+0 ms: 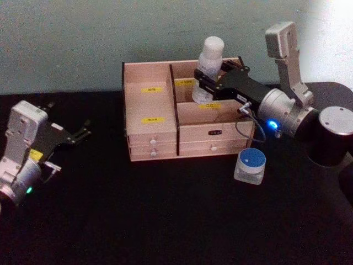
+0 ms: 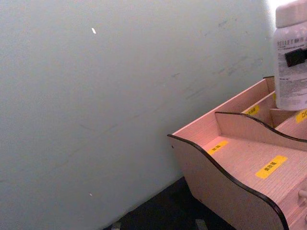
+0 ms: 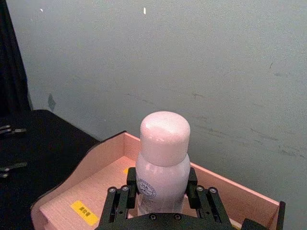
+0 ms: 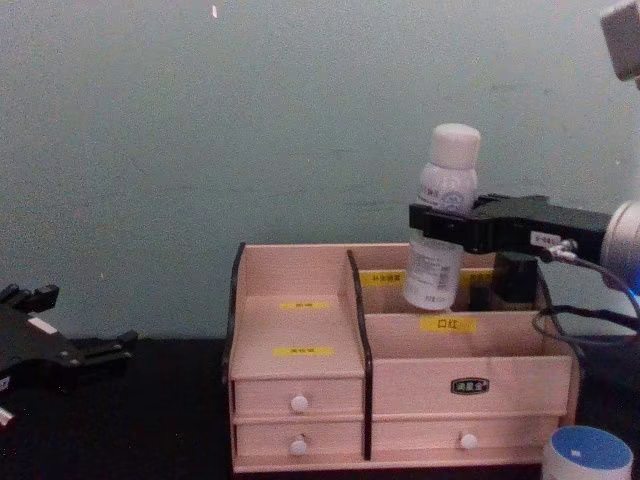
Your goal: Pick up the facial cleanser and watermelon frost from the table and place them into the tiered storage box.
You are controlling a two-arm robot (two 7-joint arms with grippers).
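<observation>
The facial cleanser point(image 1: 211, 55) is a white bottle with a rounded cap, and my right gripper point(image 1: 201, 83) is shut on its body. It hangs slightly tilted over the back right compartment of the tiered storage box point(image 1: 151, 138), base about level with the rim. The bottle point(image 4: 445, 210) and gripper point(image 4: 440, 222) stand above the box point(image 4: 300, 330) in the chest view. The right wrist view has the bottle point(image 3: 163, 163) between the gripper point(image 3: 158, 189) fingers. A small jar with a blue lid, the watermelon frost point(image 1: 251, 165), stands on the table at the box's front right. My left gripper point(image 1: 69, 116) rests open at the far left.
A black cloth covers the table point(image 1: 165, 221), and a pale green wall rises close behind the box. The left wrist view looks at the box's left side point(image 2: 225, 191) and the bottle point(image 2: 290, 57). The blue-lidded jar point(image 4: 588, 455) sits at the chest view's lower right.
</observation>
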